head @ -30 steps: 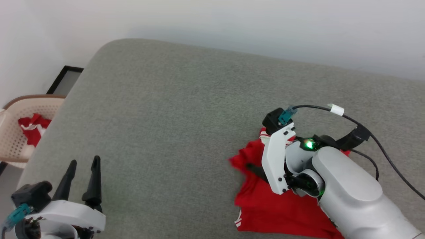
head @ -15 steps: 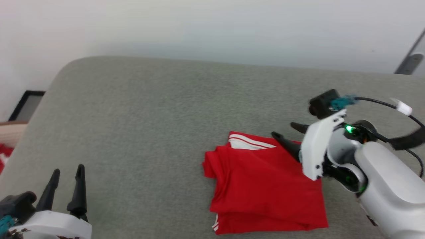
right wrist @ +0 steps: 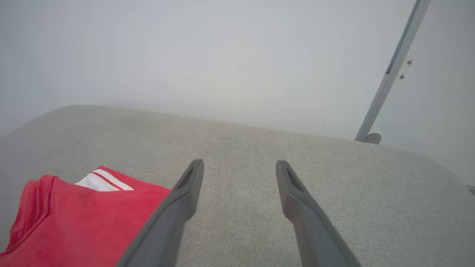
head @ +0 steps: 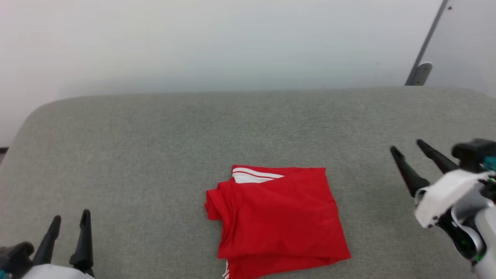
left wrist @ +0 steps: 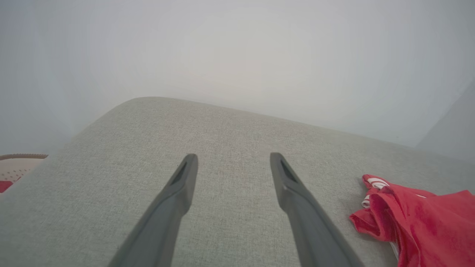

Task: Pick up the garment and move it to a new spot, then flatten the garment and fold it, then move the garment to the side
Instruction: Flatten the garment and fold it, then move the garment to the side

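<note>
Red, folded to a rough square, the garment [head: 275, 217] lies flat near the front edge of the grey surface [head: 155, 147] — set aside, I judge, with folding done — so the left gripper [head: 70, 217] and right gripper [head: 407, 146] hover clear on either side, both spread wide, grasping nothing.

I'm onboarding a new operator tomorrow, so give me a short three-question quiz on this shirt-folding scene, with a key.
1. True or false: the right gripper is clamped on the red thin-fabric T-shirt with white striped sleeve trim.
2. How does the T-shirt lie on the grey fabric-covered surface? A) spread out full length B) folded into a compact stack C) hanging from a gripper
3. Fill in: the left gripper stands ___, apart from the T-shirt.
Key: 1 false; 2 B; 3 open.
</note>
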